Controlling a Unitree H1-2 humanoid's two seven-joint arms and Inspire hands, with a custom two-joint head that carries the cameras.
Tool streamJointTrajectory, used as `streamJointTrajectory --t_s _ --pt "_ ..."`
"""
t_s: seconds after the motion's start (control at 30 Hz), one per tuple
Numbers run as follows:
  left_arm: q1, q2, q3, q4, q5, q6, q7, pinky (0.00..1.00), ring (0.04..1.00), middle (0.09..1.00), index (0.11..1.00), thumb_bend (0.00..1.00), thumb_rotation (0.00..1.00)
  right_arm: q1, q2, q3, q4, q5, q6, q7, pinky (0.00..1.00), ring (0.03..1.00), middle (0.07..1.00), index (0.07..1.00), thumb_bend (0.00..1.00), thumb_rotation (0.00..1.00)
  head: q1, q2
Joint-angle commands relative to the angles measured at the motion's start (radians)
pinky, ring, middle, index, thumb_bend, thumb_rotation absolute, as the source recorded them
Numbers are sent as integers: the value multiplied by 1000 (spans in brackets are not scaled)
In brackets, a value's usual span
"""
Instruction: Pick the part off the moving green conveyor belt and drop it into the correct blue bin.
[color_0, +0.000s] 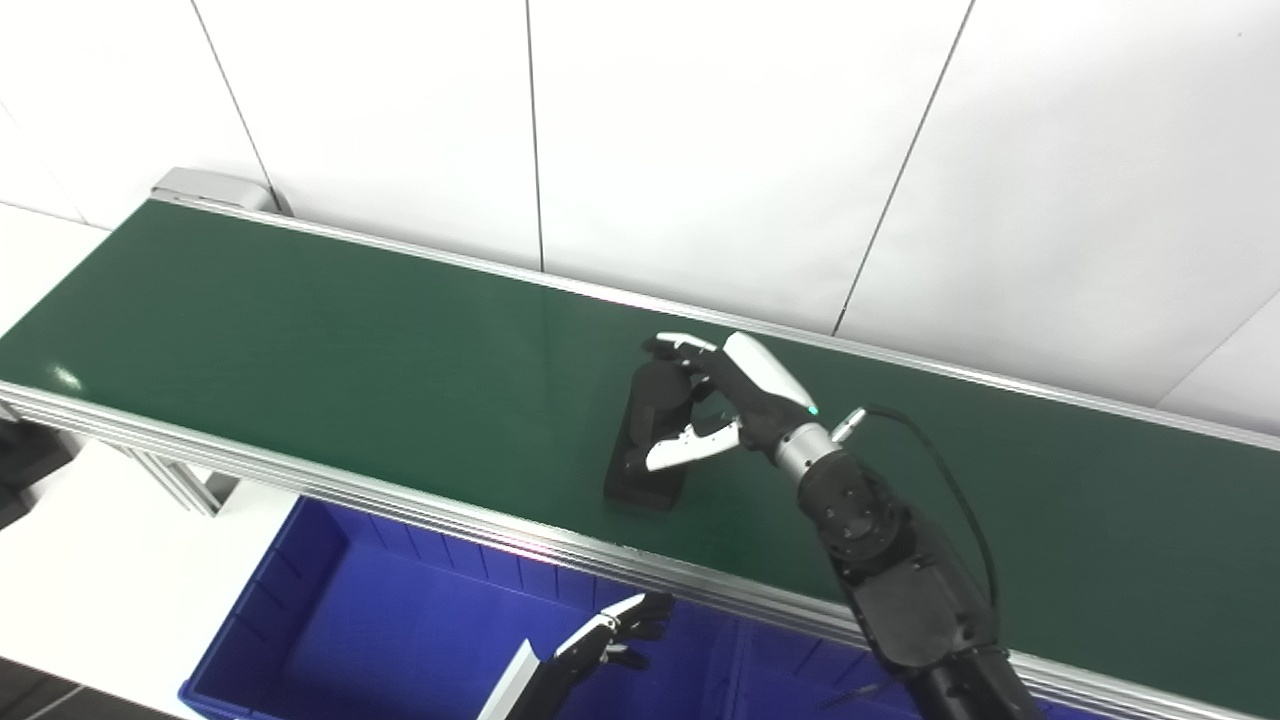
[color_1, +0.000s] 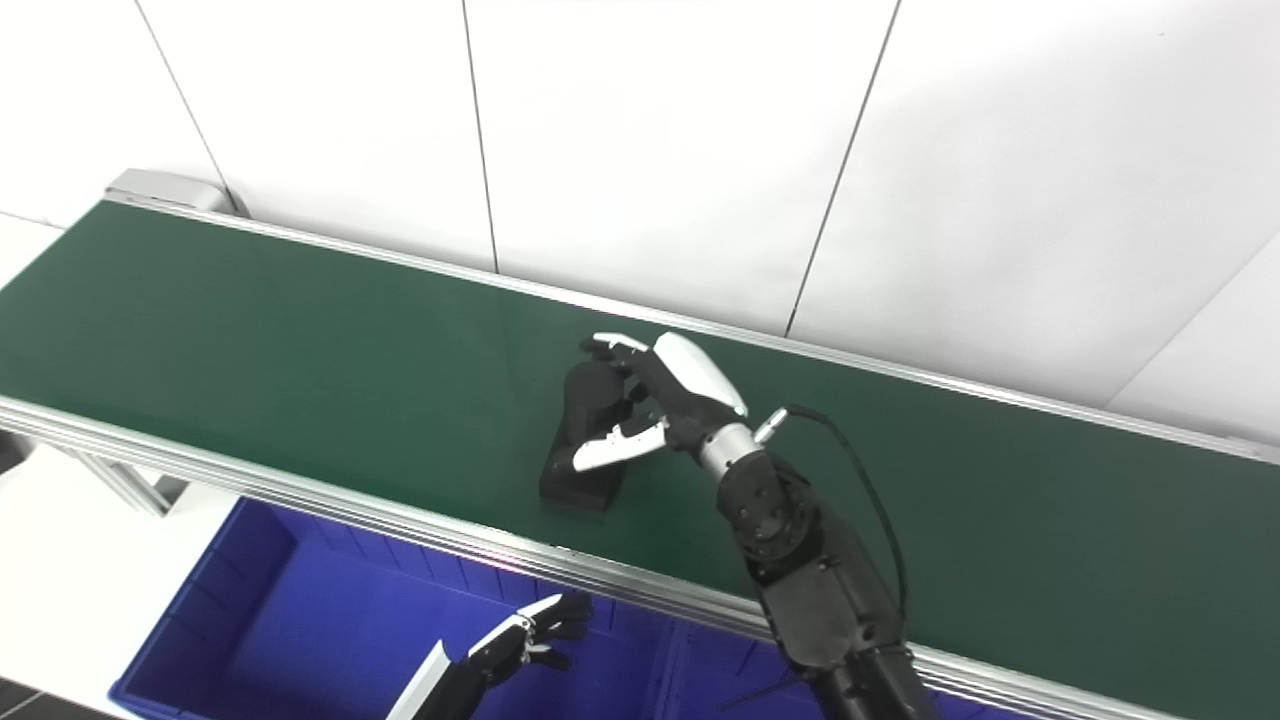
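A white panelled wall (color_0: 700, 150) is seen behind the scene, crossed by thin dark seams. In front of it the green conveyor belt (color_0: 300, 340) is laid diagonally from far left to near right, edged on both long sides by aluminium rails (color_0: 420, 505). Below the near rail a blue bin (color_0: 400, 630) is placed, with a divider wall visible towards its right end. The right arm (color_0: 900, 580) is brought in from the bottom right and is stretched over the belt. The right hand (color_0: 725, 395) is set on the black part (color_0: 650, 440), an elongated dark block resting on the belt near its middle, closer to the near rail than to the far one. The fingers (color_0: 685, 345) are curled over the far end of the part and the thumb (color_0: 690, 445) is laid across its near half, so the part is enclosed between them. The left hand (color_0: 615, 630) is held low above the bin, just below the near rail, with its fingers loosely curled and nothing held.
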Motion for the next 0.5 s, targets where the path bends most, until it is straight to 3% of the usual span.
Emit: streamJointTrajectory --t_s 0.0,0.13,0.17,0.2,0.27,0.37,0.47 --pt "-2 3 -4 -15 11 -24 15 703 801 854 869 1000 560 -62 24 5 16 -15 -66 -40 653 774 833 847 924 312 -2 0" --pt "-5 6 -7 -13 5 -24 20 706 794 854 875 1000 568 -72 42 9 89 -30 -122 -109 557 652 758 796 802 217 -7 2" --pt "-5 7 -8 -13 3 -24 22 708 794 853 873 1000 565 -73 45 10 104 -36 -134 -129 516 599 714 758 723 126 -8 2" --pt "-6 8 -10 -13 8 -24 28 705 792 852 873 1000 565 -73 47 13 116 -48 -144 -152 479 548 604 662 622 47 -8 2" --pt "-7 8 -12 -14 9 -24 33 707 792 851 873 1000 566 -77 49 22 140 -73 -165 -196 435 499 502 570 552 15 -10 3" --pt "-10 10 -14 -12 11 -24 41 711 795 850 871 1000 573 -65 48 22 138 -94 -160 -239 342 411 434 533 518 1 -12 4" --pt "-11 15 -15 -13 7 -24 45 710 801 853 874 1000 573 -51 41 19 108 -101 -156 -257 332 394 456 534 511 0 -17 3"
